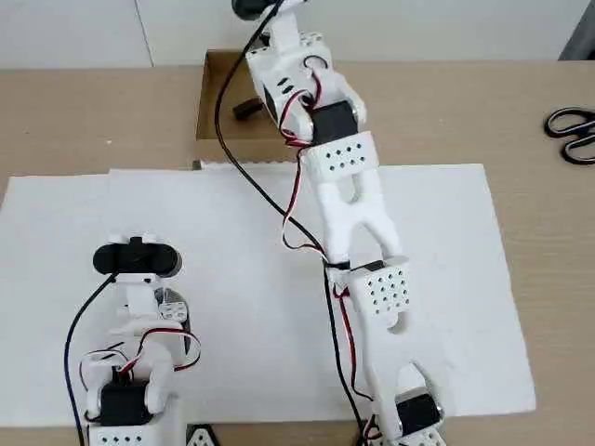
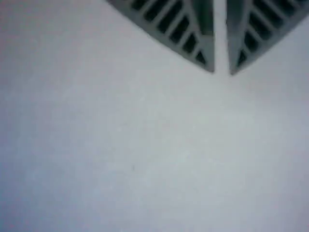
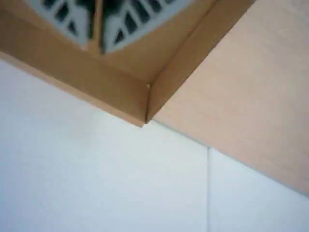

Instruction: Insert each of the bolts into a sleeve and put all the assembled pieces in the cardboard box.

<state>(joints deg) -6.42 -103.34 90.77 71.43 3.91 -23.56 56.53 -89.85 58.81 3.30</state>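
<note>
From above, a dark piece lies inside the cardboard box; the left fingers sit almost pressed together over white paper; the right fingers are pressed together, empty, by the box's corner.

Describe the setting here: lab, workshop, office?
Likely an office or lab desk turned robot bench: plain wooden table, white paper sheet as work mat, scissors lying nearby, left arm and right arm over it.
</note>
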